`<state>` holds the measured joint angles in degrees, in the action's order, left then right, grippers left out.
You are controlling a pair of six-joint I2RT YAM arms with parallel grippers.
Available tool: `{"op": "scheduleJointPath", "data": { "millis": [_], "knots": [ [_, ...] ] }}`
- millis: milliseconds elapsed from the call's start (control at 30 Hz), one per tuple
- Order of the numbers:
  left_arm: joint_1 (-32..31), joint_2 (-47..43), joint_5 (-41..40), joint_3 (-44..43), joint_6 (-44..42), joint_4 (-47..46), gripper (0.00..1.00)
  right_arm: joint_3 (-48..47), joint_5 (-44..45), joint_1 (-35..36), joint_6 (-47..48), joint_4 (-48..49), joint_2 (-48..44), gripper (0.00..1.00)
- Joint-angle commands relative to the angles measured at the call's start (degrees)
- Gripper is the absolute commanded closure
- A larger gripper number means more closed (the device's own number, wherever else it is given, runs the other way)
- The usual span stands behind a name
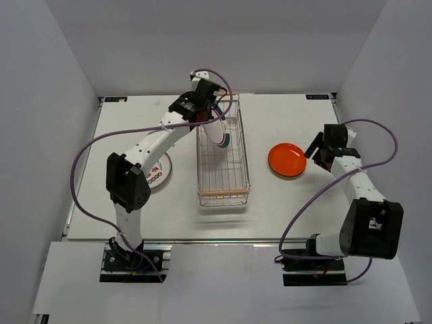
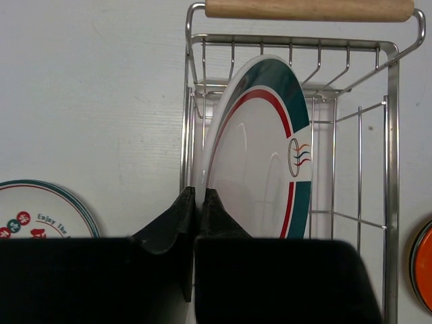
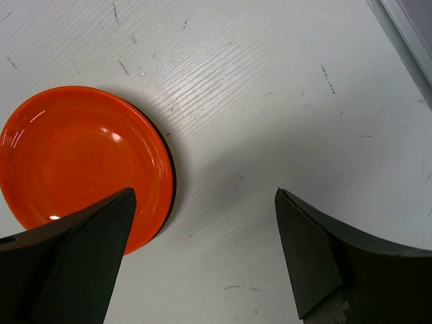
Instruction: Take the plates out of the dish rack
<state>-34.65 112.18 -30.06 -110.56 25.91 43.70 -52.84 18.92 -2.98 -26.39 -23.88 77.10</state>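
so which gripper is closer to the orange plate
Right. The right gripper hangs open just beside the orange plate; the left gripper is at the rack, shut on a white plate.

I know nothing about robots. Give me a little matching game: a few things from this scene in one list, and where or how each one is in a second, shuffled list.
Things:
1. orange plate
2. plate with the broad teal band
3. lettered white plate
4. right end effector

Places or states:
A. upright in the dish rack, pinched by the left end effector
B. flat on the table, left of the rack
C. flat on the table, right of the rack
D. open, over the table

Pairs: 1-C, 2-A, 3-B, 4-D.
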Motion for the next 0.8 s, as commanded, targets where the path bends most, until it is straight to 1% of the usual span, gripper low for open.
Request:
{"op": "scheduleJointPath", "data": {
  "millis": [0,133,233,267,400,467,500,533,633,667,700,733,767],
  "knots": [
    [-0.2,-5.6,-5.0,-2.6,-2.6,-0.1,1.0,-2.4,0.1,0.0,0.6,0.4,-0.7,0.11],
    [0.4,-9.8,-3.0,-1.6,-4.0,-1.9,1.0,-2.4,0.1,0.0,0.7,0.5,-1.0,0.11],
    [0.9,-15.2,-5.0,1.9,-3.1,-4.1,1.0,-2.4,-0.2,-0.1,0.7,0.5,-0.9,0.11],
    [0.9,-18.8,-4.9,5.1,-2.5,-5.0,1.0,-2.4,-0.5,0.0,0.8,0.6,-1.0,0.11],
    [3.4,-28.3,-3.5,13.9,1.2,-9.2,1.0,-2.3,-0.9,-0.1,0.8,0.9,-1.0,0.11],
    [5.7,-32.4,-5.4,17.2,2.9,-10.4,1.0,-2.3,-1.3,0.0,1.0,0.9,-1.2,0.11],
    [6.7,-33.4,-6.1,20.3,4.6,-10.1,1.0,-2.3,-1.3,0.0,1.1,0.9,-1.2,0.11],
    [9.1,-34.2,-6.1,21.7,5.7,-9.8,1.0,-2.3,-1.3,0.0,1.1,0.9,-1.3,0.11],
    [13.0,-36.1,-5.7,26.2,10.2,-8.6,1.0,-2.0,-1.5,0.0,1.1,1.3,-1.7,0.11],
    [15.7,-36.5,-5.3,27.2,11.3,-8.2,1.0,-2.0,-1.7,0.0,1.2,1.3,-1.8,0.11],
    [17.1,-37.6,-5.4,28.5,13.6,-8.1,1.0,-1.8,-1.6,-0.1,1.2,1.4,-1.8,0.11],
    [18.4,-38.2,-5.3,31.1,14.8,-7.9,1.0,-1.7,-1.8,-0.1,1.3,1.5,-1.7,0.11],
    [21.0,-39.0,-4.6,32.8,15.7,-8.5,1.0,-1.7,-1.8,0.0,1.2,1.5,-1.6,0.11]
  ]
}}
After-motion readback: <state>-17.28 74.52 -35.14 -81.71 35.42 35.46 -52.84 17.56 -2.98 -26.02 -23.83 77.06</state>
